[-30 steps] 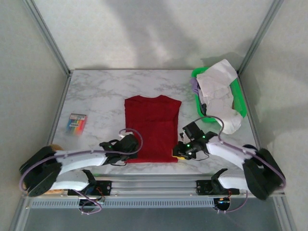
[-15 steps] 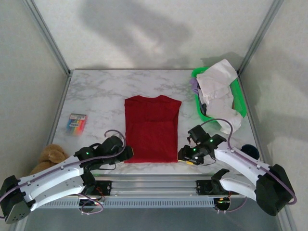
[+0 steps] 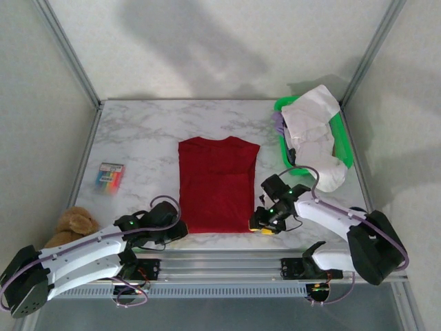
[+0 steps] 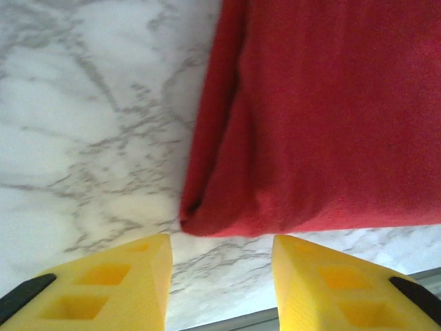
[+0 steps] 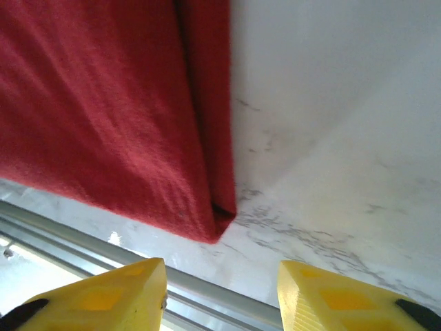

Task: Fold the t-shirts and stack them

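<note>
White-shelled arms [image 3: 83, 252] with black joints [image 3: 160, 215], looped lilac cables [image 3: 167, 198] and blocky yellow jaws.

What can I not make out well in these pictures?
- White t-shirt, top view: crumpled over the green basket, hiding the basket's contents.
- Teddy bear, top view: partly behind the left arm.
- Colourful pack, top view: too small to identify.
- Red t-shirt, wrist views: cut off by frame edges.

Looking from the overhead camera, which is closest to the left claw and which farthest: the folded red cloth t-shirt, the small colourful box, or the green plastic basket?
1. Red t-shirt: its near-left corner lies right by the left gripper.
2. Colourful box: further back, on the left.
3. Green basket: far right corner.
</note>
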{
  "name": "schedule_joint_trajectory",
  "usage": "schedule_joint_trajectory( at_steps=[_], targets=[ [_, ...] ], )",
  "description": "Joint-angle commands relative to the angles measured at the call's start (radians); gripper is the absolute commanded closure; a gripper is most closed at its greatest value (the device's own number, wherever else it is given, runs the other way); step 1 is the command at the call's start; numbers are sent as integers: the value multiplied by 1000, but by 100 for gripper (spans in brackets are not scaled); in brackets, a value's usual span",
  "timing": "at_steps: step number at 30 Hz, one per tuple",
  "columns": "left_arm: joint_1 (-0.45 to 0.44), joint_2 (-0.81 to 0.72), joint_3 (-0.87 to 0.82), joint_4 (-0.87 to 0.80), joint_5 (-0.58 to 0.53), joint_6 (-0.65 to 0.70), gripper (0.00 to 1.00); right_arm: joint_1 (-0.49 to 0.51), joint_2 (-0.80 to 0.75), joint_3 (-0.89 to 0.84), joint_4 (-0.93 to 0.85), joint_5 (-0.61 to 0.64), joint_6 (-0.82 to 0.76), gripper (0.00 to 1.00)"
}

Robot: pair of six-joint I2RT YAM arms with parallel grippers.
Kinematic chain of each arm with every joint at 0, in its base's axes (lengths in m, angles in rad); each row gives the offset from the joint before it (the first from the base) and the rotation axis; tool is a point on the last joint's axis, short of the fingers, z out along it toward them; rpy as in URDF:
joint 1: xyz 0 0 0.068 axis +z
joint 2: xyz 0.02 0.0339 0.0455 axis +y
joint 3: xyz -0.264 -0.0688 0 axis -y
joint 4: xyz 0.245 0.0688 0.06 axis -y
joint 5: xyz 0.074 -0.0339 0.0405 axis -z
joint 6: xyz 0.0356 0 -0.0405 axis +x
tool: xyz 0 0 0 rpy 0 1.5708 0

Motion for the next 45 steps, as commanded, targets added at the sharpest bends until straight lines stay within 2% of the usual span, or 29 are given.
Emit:
schedule_joint_trajectory(
  at_steps=[1,4,6,13,16,20,23,28,32,36,39,45],
  targets=[
    [24,18,-9,60,-21,32,61,10,30,26,16,-64,-54,53],
    [24,51,-9,94,-13,37,62,10,49,20,44,-81,-48,54],
    [26,58,-13,111,-21,31,70,12,64,17,67,-88,-44,54],
    [30,96,-31,146,-34,23,79,15,131,17,136,-90,-35,58],
    [27,103,-24,133,-58,20,89,23,171,26,155,-94,-43,67],
    [26,54,-13,83,-109,3,100,44,210,54,105,-64,-62,92],
    [26,18,-13,-7,-130,-56,100,92,185,76,11,6,-58,100],
    [-11,-73,-49,-63,-116,-181,100,179,93,4,55,-18,91,100],
    [-29,-120,-22,-100,-120,-218,100,211,34,29,-31,48,108,100],
    [-14,-77,113,-115,-130,-156,100,206,-9,135,-117,127,85,100],
    [74,27,271,-65,-81,-44,100,168,36,260,-227,214,90,100],
    [256,311,561,-114,-36,205,100,76,165,463,-262,249,28,100]
  ],
)
